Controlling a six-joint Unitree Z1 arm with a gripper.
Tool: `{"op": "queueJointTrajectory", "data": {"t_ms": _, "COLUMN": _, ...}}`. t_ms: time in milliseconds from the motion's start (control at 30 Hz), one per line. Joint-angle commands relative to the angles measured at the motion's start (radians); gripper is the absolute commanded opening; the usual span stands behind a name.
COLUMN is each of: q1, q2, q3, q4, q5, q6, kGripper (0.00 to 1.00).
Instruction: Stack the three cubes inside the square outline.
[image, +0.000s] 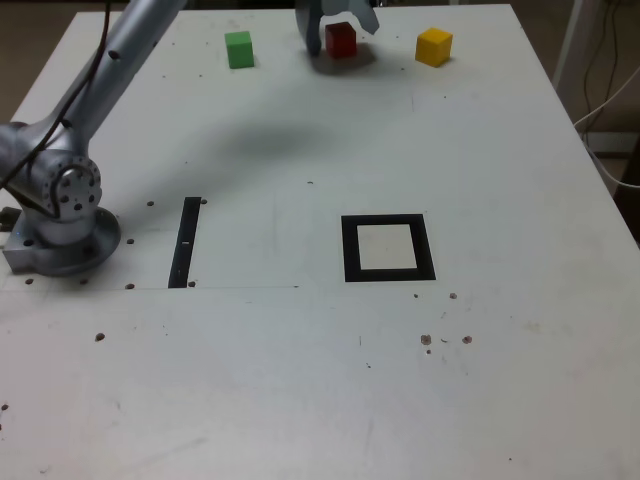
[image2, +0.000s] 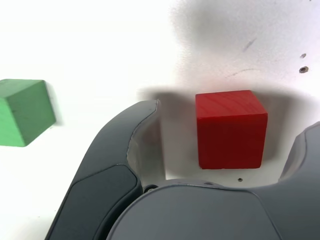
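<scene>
While the exterior view took in the whole white table (image: 520, 400), the wrist view showed up close the gripper (image2: 227, 135) spread wide around the red cube (image2: 230, 129), its jaws clear of both sides. The cube sat at the far edge, between the green cube (image: 239, 49) and yellow cube (image: 434, 46). The square outline (image: 388, 248), thick black around white, lay well apart, nearer mid-table.
</scene>
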Motion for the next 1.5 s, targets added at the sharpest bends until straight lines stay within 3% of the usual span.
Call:
{"op": "queueJointTrajectory", "data": {"t_ms": 0, "q1": 0.001, "q2": 0.014, "q3": 0.0, "q4": 0.015, "q5": -0.002, "q6": 0.002, "kGripper": 0.87}}
{"op": "queueJointTrajectory", "data": {"t_ms": 133, "q1": 0.001, "q2": 0.016, "q3": 0.003, "q4": 0.021, "q5": -0.003, "q6": 0.003, "kGripper": 0.8}}
{"op": "queueJointTrajectory", "data": {"t_ms": 367, "q1": 0.001, "q2": 0.007, "q3": -0.01, "q4": 0.025, "q5": -0.006, "q6": 0.02, "kGripper": 0.47}}
{"op": "queueJointTrajectory", "data": {"t_ms": 467, "q1": 0.001, "q2": 0.005, "q3": -0.027, "q4": 0.022, "q5": -0.011, "q6": 0.031, "kGripper": 0.4}}
{"op": "queueJointTrajectory", "data": {"t_ms": 733, "q1": 0.001, "q2": 0.023, "q3": -0.065, "q4": 0.004, "q5": -0.035, "q6": 0.061, "kGripper": 0.37}}
{"op": "queueJointTrajectory", "data": {"t_ms": 1067, "q1": 0.001, "q2": 0.04, "q3": -0.098, "q4": -0.022, "q5": -0.038, "q6": 0.081, "kGripper": 0.25}}
{"op": "queueJointTrajectory", "data": {"t_ms": 1200, "q1": -0.001, "q2": 0.034, "q3": -0.106, "q4": -0.017, "q5": -0.041, "q6": 0.084, "kGripper": 0.19}}
{"op": "queueJointTrajectory", "data": {"t_ms": 1467, "q1": -0.032, "q2": -0.024, "q3": -0.076, "q4": 0.021, "q5": -0.057, "q6": 0.095, "kGripper": 0.18}}
